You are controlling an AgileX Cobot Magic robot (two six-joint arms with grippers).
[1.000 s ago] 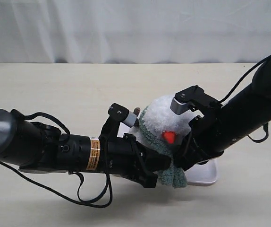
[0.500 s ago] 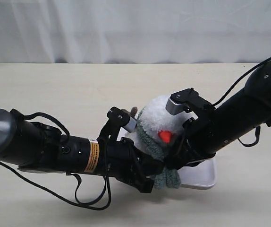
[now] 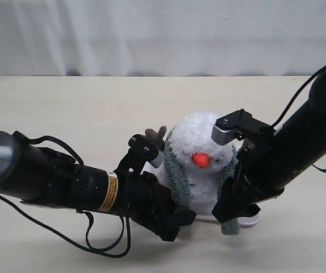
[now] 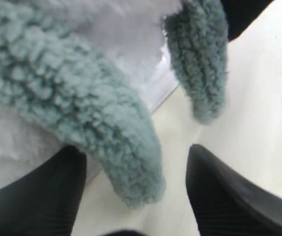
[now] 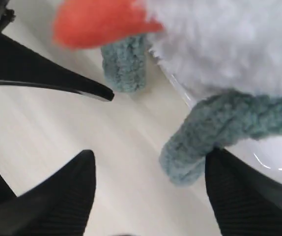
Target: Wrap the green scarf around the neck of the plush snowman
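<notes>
The plush snowman (image 3: 200, 170) stands upright on a pale tray (image 3: 253, 219), with its orange nose (image 3: 201, 160) facing the camera. The green scarf (image 3: 178, 181) is looped around the neck and both ends hang down the front. My left gripper (image 3: 179, 218) is low at the snowman's right side. It is open (image 4: 133, 156), and one loose scarf end (image 4: 131, 167) hangs between its fingers. My right gripper (image 3: 226, 208) is on the other side, also open (image 5: 151, 155). The other scarf end (image 5: 187, 152) dangles next to one of its fingers (image 5: 244, 191), and nothing grips it.
A brown twig arm (image 3: 156, 135) sticks out behind the left wrist. The tray's edge (image 4: 161, 91) lies close under both grippers. In the right wrist view a black finger of the left gripper (image 5: 52, 81) reaches in. A white curtain backs the beige table (image 3: 83, 108).
Both grippers opened and let go of the scarf ends, which now hang free. The snowman went from leaning forward between the arms to standing upright. The left gripper dropped lower.
</notes>
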